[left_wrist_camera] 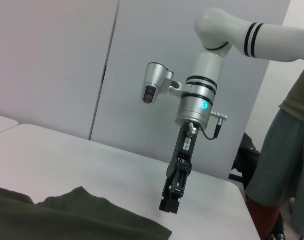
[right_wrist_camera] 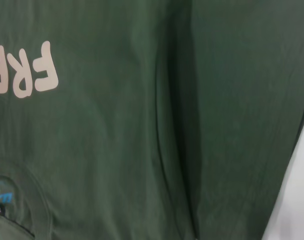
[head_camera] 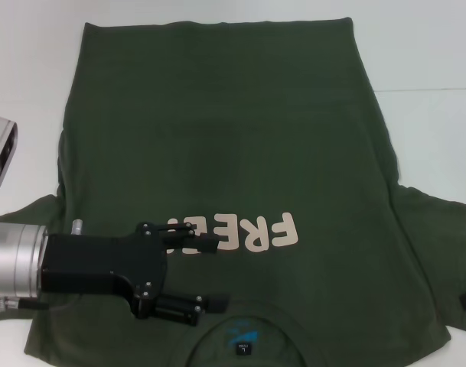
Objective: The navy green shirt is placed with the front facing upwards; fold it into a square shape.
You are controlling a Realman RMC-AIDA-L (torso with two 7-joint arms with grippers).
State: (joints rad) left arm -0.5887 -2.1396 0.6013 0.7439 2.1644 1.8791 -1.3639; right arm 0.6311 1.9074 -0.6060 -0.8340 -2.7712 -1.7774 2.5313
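The navy green shirt (head_camera: 233, 176) is spread lengthwise, collar nearest the robot. The left tool (head_camera: 210, 275), fingers parted and empty, is poised beside the "FREE" lettering (head_camera: 244, 232); the right tool (left_wrist_camera: 170, 200) hangs outside the sleeve, grip untellable.

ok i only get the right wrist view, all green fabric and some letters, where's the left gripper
Observer: In the head view the left gripper is over the chest of the navy green shirt. It sits between the lettering and the collar.
Operator: open or shut
Observer: Open. One finger partly hides the last letters and the other is near the collar, with nothing held.
Operator: and my own gripper
Observer: The left wrist view shows the right gripper pointing down at the white table, beside the sleeve edge. I cannot tell whether it touches.
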